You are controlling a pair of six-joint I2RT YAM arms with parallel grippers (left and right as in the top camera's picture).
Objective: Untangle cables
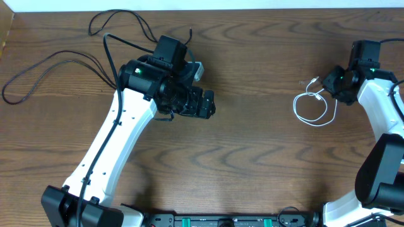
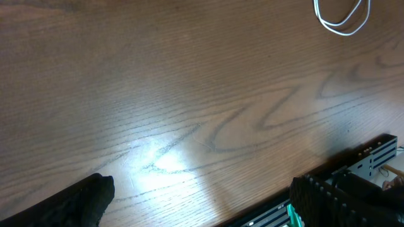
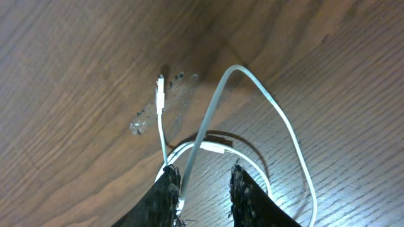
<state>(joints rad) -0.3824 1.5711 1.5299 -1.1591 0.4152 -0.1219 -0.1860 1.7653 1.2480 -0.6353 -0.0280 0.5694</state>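
Dark wood-grain table (image 1: 252,157) fills every view.

Overhead: your two black cables sit in the upper left of the frame. One black cable (image 1: 57,55) makes a long loose loop running out to the far left edge. The other black cable (image 1: 120,11) curls near the top edge and runs down toward the L arm, w/ part of it hidden under the arm. They look apart from the white cable (image 1: 312,108), which lies at mid-right as a small loop on the wood, well away from both.

L gripper (image 1: 205,104) hovers left of centre, pointing right, not touching any cord. In the L wrist view its fingers (image 2: 82,202) sit at the bottom corners, spread wide, w/ only bare wood between them. The white loop shows in that view's top right corner.

R gripper (image 1: 328,85) is right at the upper end of the white cable. R wrist view: one white strand runs down betw. the fingers (image 3: 167,192), hugging the left finger. The gap there is narrow, and you can't tell if it's actually pinching. The white plug (image 3: 160,94) lies just above, flat on the table.
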